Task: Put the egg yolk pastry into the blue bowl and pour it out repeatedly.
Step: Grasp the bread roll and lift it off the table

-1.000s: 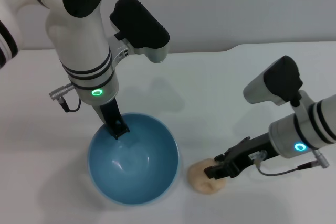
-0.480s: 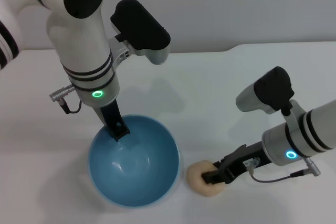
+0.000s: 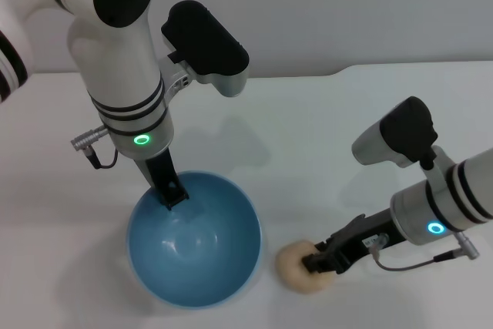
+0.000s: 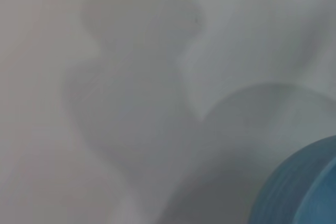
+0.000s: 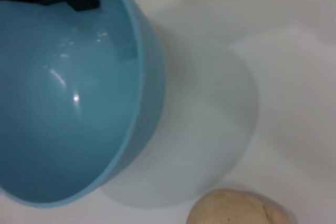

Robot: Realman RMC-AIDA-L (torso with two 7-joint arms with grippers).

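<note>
The blue bowl (image 3: 192, 248) stands on the white table in front of me. My left gripper (image 3: 171, 190) is shut on its far rim, with one black finger inside the bowl. The bowl is empty. Its outer wall shows in the left wrist view (image 4: 299, 190) and its inside in the right wrist view (image 5: 63, 93). The egg yolk pastry (image 3: 296, 267) lies on the table just right of the bowl. My right gripper (image 3: 320, 261) is low at the pastry's right side, fingers closing on it. The pastry also shows in the right wrist view (image 5: 236, 211).
The white table (image 3: 323, 136) stretches behind and to the right of the bowl. The table's back edge runs along the grey wall. The pastry sits close to the table's front edge.
My right arm has come down and drawn its fingers onto the pastry, which shifted slightly toward the front. The left gripper and the bowl have barely moved.
</note>
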